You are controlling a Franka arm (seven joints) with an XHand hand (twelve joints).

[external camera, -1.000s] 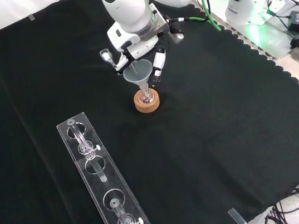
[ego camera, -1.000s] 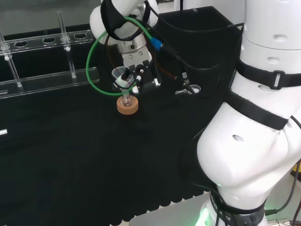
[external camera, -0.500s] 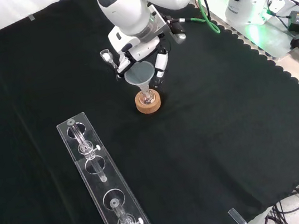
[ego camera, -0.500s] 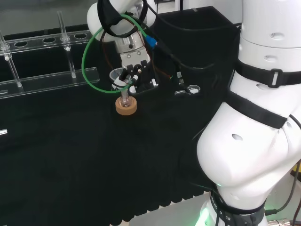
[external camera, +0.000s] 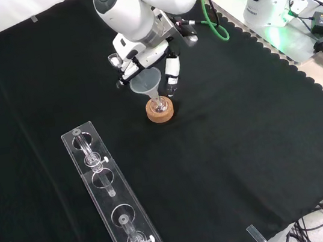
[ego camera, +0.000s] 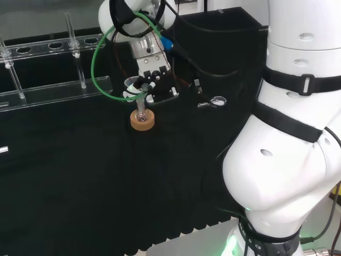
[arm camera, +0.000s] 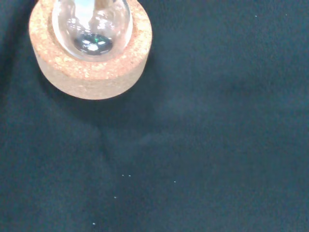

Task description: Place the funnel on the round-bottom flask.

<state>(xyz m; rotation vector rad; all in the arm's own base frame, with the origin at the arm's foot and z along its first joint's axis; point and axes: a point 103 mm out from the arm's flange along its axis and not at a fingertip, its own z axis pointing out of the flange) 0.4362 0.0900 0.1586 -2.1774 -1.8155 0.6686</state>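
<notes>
The black and white hand (external camera: 150,52) pinches the clear cone-shaped plastic funnel (external camera: 145,83) by its rim, its fingers (external camera: 171,71) curled down beside the cone, and the funnel's stem points down into the neck of the small clear glass round-bottom flask (external camera: 158,104). Compared with a second ago, the front view shows the hand and the white arm link (external camera: 121,6) shifted slightly to the left and the funnel leaning a little more that way, while the stem remains over the flask neck; whether the funnel already rests on the neck cannot be told. In the head view the hand (ego camera: 153,79) has likewise moved a touch up and to the left, with the funnel (ego camera: 133,87) still above the flask (ego camera: 141,113). The flask sits upright in its round tan cork ring stand (external camera: 160,110), which has stayed at the same spot on the black cloth (external camera: 242,133). The wrist view shows the flask's glass bulb (arm camera: 91,26) nested in the cork ring (arm camera: 89,72), with bright reflections in the glass. A long clear acrylic rack (external camera: 116,204) with glass pieces in its holes lies well apart from the stand, lower left in the front view, unchanged. A green cable (ego camera: 98,64) loops beside the hand in the head view. No legible writing appears on the funnel, flask or stand.
</notes>
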